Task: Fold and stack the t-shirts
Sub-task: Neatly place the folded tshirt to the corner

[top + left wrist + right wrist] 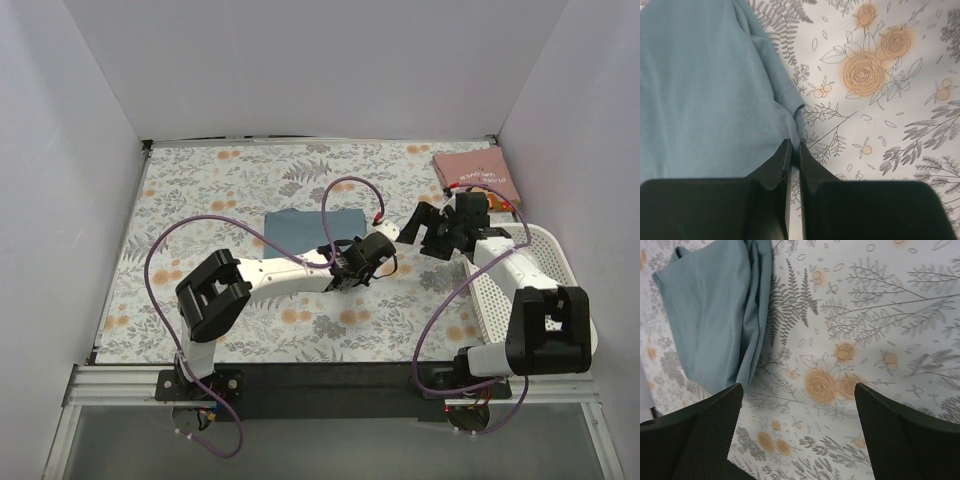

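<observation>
Where the teal shirt (312, 226) lies folded mid-counter (200, 190), long axis running left-right, left fingers (777, 165) are closed at its near right corner, possibly nipping the hem. Right fingers (705, 425) spread wide above the counter just right of it. Pink shirt (475, 172) folded, far right corner.

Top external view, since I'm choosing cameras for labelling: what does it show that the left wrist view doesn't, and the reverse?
Only top external: the folded pink cloth t-shirt with pale lettering and the white perforated plastic basket. Only left wrist: that the left fingers are pressed shut. Both: the dusty teal-blue cloth t-shirt and the floral-patterned table cloth.
</observation>
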